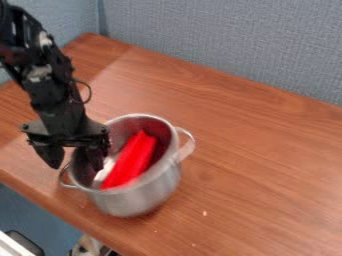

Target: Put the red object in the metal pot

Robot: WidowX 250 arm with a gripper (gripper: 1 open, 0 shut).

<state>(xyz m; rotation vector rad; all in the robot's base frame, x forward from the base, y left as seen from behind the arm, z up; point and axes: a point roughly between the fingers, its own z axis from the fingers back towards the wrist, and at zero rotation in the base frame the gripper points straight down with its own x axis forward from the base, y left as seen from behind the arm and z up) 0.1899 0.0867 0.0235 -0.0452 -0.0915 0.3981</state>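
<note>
The metal pot (150, 185) stands near the table's front edge and looks tipped a little to the left. Inside it the red object (131, 162) lies slanted, its upper end resting toward the far right wall. My gripper (67, 156) hangs at the pot's left rim, pointing down, open, with the rim between its fingers. The right finger (88, 158) is just inside the rim; I cannot tell whether it touches. The pot's left handle is partly hidden behind the gripper.
The wooden table (254, 130) stretches back and right of the pot. Its front edge (40, 205) runs close below the pot and gripper. A grey wall stands behind the table.
</note>
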